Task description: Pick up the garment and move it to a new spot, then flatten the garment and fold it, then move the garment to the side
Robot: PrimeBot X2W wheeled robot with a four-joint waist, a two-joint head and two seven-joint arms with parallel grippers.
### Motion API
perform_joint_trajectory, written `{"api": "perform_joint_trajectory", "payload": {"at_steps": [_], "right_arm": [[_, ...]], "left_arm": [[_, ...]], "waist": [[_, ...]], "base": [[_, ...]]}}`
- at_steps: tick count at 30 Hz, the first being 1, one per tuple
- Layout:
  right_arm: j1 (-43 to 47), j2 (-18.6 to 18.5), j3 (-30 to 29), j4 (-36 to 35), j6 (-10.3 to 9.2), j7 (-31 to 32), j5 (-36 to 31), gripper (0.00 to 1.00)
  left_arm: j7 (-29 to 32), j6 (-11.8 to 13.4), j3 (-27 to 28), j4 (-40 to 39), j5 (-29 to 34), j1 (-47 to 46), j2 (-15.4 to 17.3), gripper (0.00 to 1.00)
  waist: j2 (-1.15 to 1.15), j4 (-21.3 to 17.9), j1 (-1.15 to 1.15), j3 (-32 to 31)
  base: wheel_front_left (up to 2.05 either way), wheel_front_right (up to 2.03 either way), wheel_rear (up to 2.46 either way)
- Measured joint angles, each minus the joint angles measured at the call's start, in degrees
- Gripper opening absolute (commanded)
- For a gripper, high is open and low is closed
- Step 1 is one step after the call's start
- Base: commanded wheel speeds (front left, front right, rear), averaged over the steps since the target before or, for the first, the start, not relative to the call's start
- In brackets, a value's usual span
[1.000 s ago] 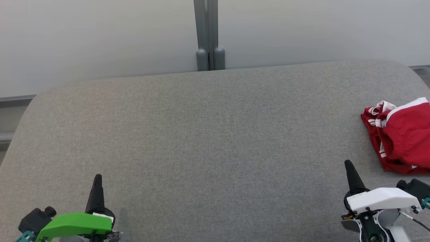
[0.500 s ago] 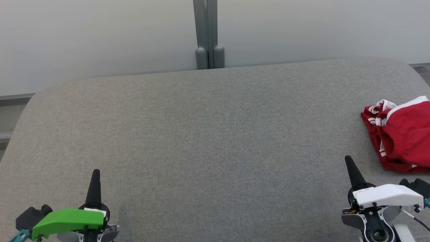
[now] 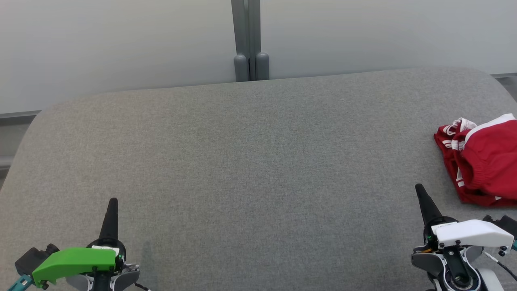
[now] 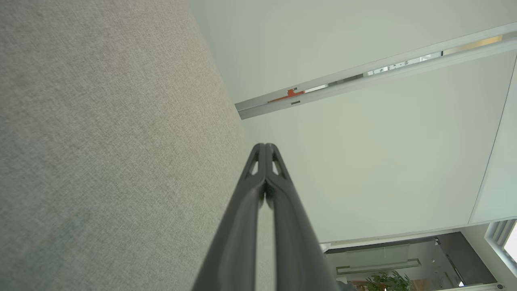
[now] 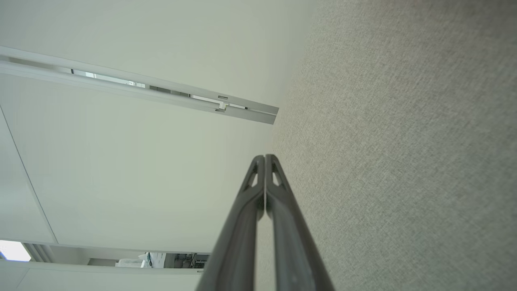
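- Cushion (image 3: 258,161): grey woven cloth, matt, slightly rough.
- Garment (image 3: 486,161): red cloth, white trim, matt, creased.
- Fingers (image 4: 242,226): dark plastic, smooth, dull sheen.
- Green cover (image 3: 72,260), white cover (image 3: 470,233): smooth plastic.
- Wall (image 3: 121,48): smooth, matt.

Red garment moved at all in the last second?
No. The red garment sits slightly higher in the head view, but the grey post behind the padded surface has shifted up equally: the camera moved, not the garment.
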Motion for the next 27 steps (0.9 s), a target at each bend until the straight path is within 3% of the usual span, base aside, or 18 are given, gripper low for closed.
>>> {"api": "perform_joint_trajectory", "payload": {"at_steps": [27], "right_arm": [[-0.6,0.0,-0.8,-1.7,0.00,2.9,12.8,0.00]], "left_arm": [[3.2,0.0,1.3,-0.7,-11.7,-1.4,0.1,0.00]], "waist": [[0.00,-0.2,0.00,0.8]], "base": [[0.00,0.00,0.00]]}}
